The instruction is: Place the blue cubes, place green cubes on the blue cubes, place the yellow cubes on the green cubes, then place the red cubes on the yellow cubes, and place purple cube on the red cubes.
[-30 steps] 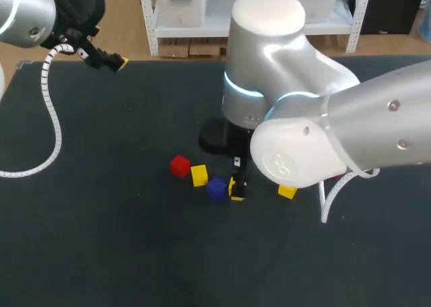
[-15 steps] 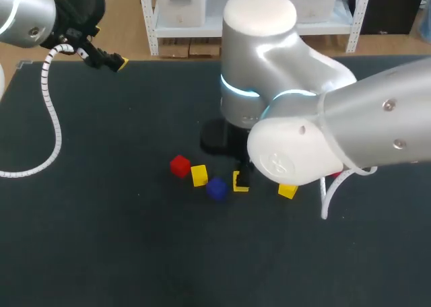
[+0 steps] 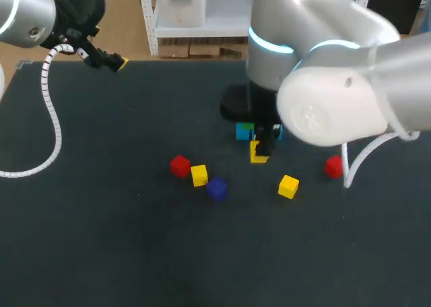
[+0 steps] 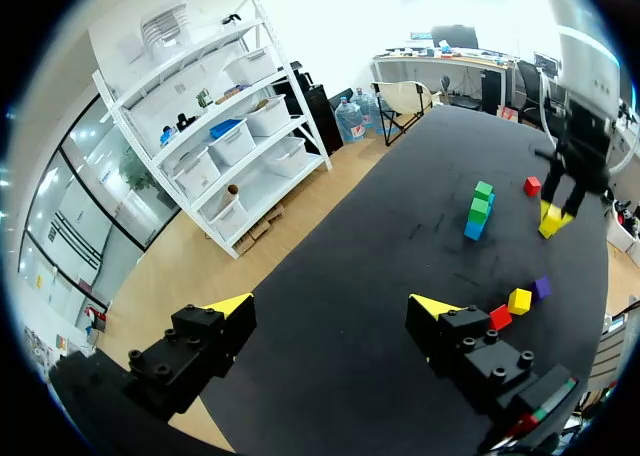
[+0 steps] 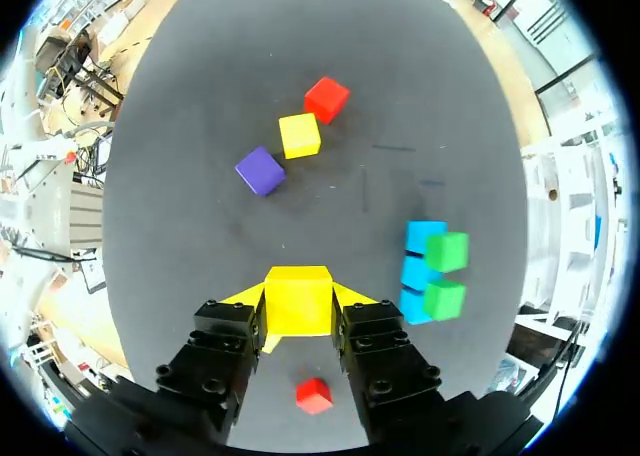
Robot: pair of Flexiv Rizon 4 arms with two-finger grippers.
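My right gripper (image 5: 297, 316) is shut on a yellow cube (image 5: 297, 298) and holds it above the table. In the head view that gripper (image 3: 259, 155) hangs just in front of three blue cubes (image 3: 242, 131), with two green cubes (image 5: 447, 251) on top. To the left on the table a red cube (image 3: 180, 165), a yellow cube (image 3: 199, 175) and a purple cube (image 3: 216, 188) lie close together. Another yellow cube (image 3: 288, 186) and a red cube (image 3: 333, 166) lie to the right. My left gripper (image 4: 333, 311) is open and empty at the table's far left edge (image 3: 111, 60).
The black table (image 3: 101, 240) has free room at the front and left. My right arm's large body (image 3: 330, 85) hides part of the blue and green cubes. A white cable (image 3: 54, 118) hangs from my left arm.
My right gripper shut on the yellow cube beside the purple cube, lifted it and carried it back and to the right toward the blue and green cubes. The left arm has stayed put.
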